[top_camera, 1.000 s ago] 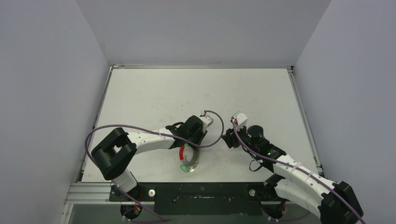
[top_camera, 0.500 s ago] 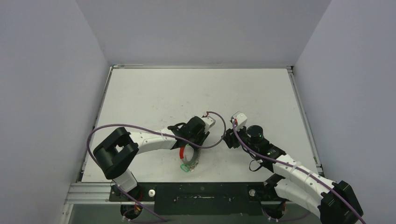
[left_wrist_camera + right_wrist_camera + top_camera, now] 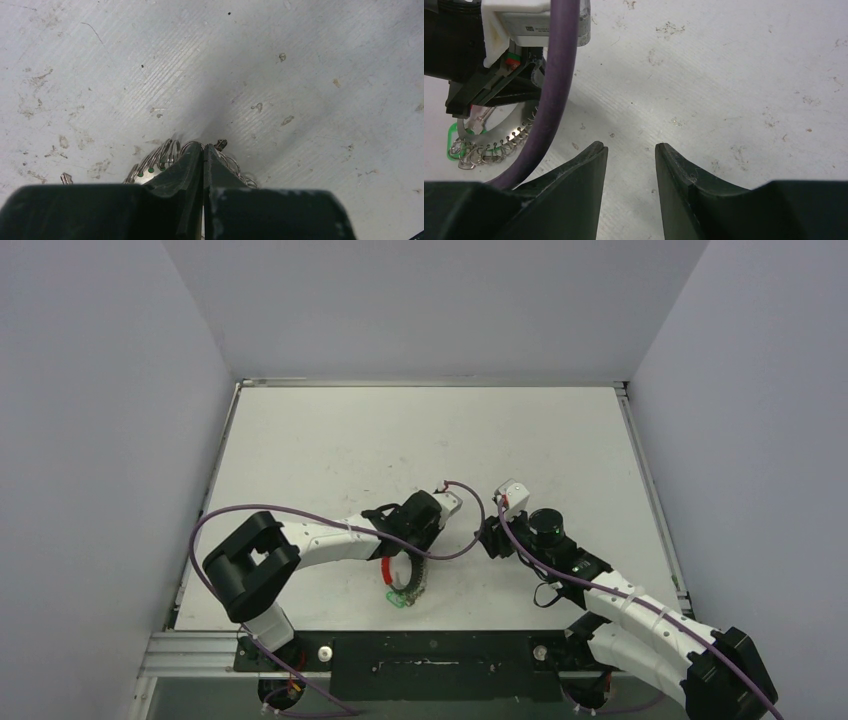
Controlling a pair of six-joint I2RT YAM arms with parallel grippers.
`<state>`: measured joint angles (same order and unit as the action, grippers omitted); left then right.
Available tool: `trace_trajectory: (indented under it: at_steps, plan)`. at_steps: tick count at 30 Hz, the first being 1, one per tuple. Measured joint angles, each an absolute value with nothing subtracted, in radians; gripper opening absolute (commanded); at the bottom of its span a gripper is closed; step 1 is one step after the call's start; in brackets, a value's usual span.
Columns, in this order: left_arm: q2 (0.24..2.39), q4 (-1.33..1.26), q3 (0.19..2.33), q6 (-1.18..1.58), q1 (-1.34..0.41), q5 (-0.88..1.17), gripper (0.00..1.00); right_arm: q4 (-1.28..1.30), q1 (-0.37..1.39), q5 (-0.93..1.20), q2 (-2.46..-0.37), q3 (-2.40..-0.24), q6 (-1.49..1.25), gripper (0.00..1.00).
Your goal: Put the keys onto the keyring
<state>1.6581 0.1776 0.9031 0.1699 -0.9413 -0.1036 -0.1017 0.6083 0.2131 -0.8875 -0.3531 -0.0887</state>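
Note:
The keyring (image 3: 403,578) lies near the table's front edge, with its red arc (image 3: 385,568) on the left and a fringe of silvery loops (image 3: 162,156). A green key tag (image 3: 400,601) sits at its near end and also shows in the right wrist view (image 3: 451,142). My left gripper (image 3: 408,546) is shut on the keyring's far rim (image 3: 150,172), and loops fan out on both sides of its fingers (image 3: 190,162). My right gripper (image 3: 630,150) is open and empty, low over bare table to the right of the ring. The red-tagged key is not visible.
The left arm's purple cable (image 3: 555,80) loops between the two grippers, close to my right gripper's left finger. The white table (image 3: 400,440) is walled on three sides. A black rail (image 3: 430,650) runs along the near edge.
The left gripper has closed and sunk slightly, and the keyring has stayed in place. The right arm has barely moved.

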Motion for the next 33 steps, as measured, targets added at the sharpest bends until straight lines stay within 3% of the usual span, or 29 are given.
trace_trajectory:
  at_steps: [11,28,33]
  plan:
    - [1.633,0.199,0.898,0.152,-0.941,-0.125,0.0,-0.101,0.608,0.217,-0.888,-0.353,-0.088,0.41]
    - [1.341,0.115,0.697,0.154,-0.941,-0.052,0.0,-0.152,0.608,0.432,-0.912,-0.356,0.027,0.41]
    - [1.3,0.083,0.651,0.139,-0.94,-0.032,0.17,-0.153,0.608,0.474,-0.959,-0.381,0.062,0.42]
